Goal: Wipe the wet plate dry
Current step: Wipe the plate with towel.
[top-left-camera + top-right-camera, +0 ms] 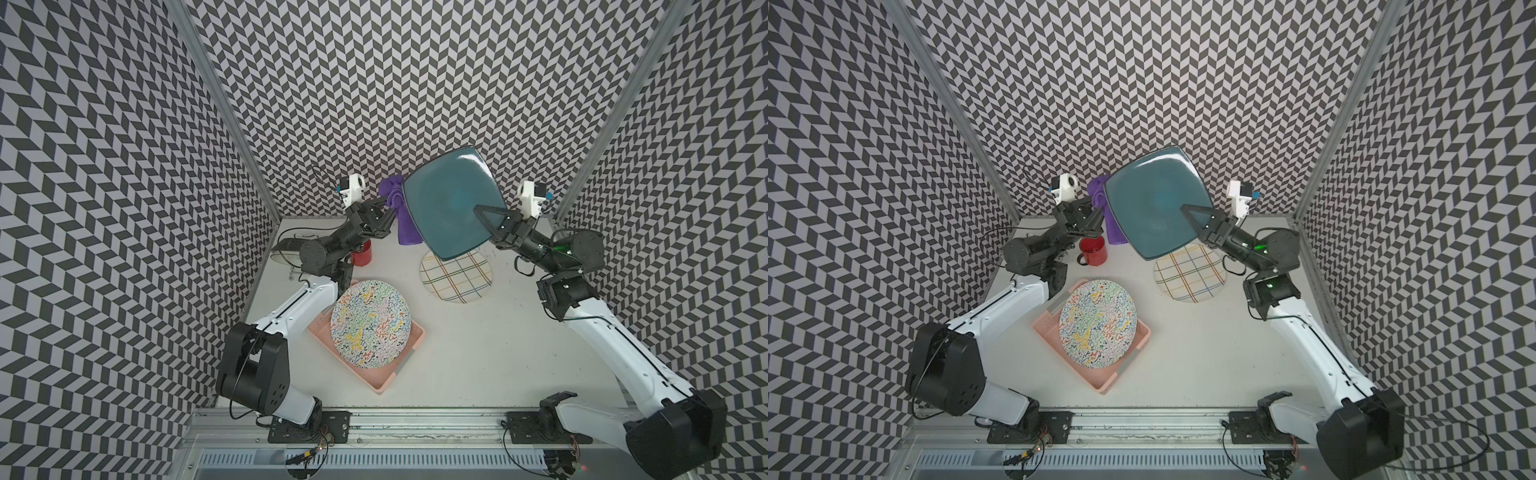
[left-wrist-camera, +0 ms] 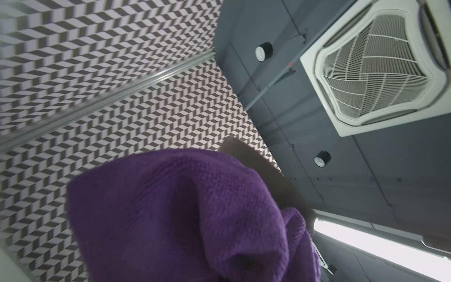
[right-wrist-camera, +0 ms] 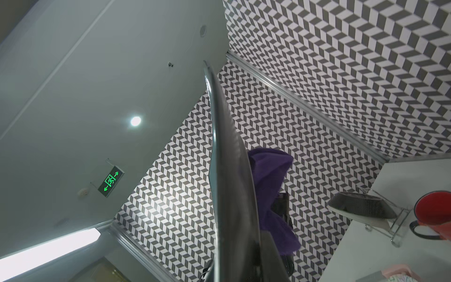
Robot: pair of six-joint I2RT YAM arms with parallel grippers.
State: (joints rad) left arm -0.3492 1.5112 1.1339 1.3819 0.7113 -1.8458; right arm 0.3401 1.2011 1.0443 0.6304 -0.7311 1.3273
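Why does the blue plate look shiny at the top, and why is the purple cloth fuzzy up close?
In a top view, the teal square plate catches a pale gleam of light near its upper corner; in the left wrist view, the purple cloth sits very close to the camera, so it looks soft and blurry; in the right wrist view, a bright ceiling light glares.

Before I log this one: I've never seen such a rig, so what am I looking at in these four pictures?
Two robot arms stand at a white table inside patterned walls. Two pictures look down from overhead; the other two come from cameras on each arm's wrist. The right end effector is shut on a teal plate, holding it up tilted. The left end effector is shut on a purple cloth, at the plate's far side. On the table lie a checked plate, a red mug, a wire rack, and a pink tray holding a squiggle-patterned plate.
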